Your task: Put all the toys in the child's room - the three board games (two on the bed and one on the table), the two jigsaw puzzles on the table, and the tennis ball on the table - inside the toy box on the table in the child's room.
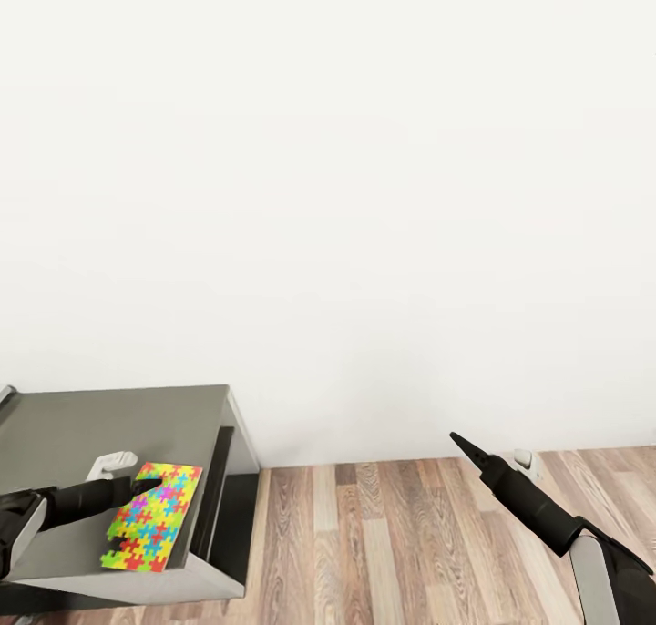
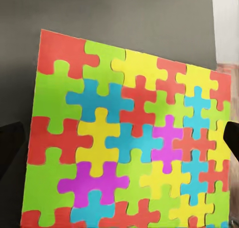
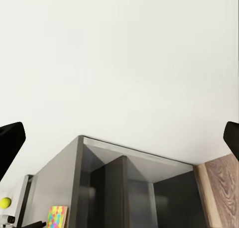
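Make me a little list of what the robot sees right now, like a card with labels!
puzzle: colourful jigsaw puzzle lying flat on the grey table, near its right end
left gripper: at the puzzle's edge, fingers either side; grip unclear
right gripper: up in the air over the wood floor, holding nothing
ball: small yellow ball further along the table
behind: plain white wall

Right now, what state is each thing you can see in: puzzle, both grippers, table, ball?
jigsaw puzzle: flat on the table near its edge, left gripper at it, not lifted.
left gripper: over the puzzle, fingers spread to either side of it in the left wrist view; open.
right gripper: raised over the floor, holding nothing; open in its wrist view.
table: grey top, puzzle on it.
tennis ball: small, yellow, far off; support unclear.
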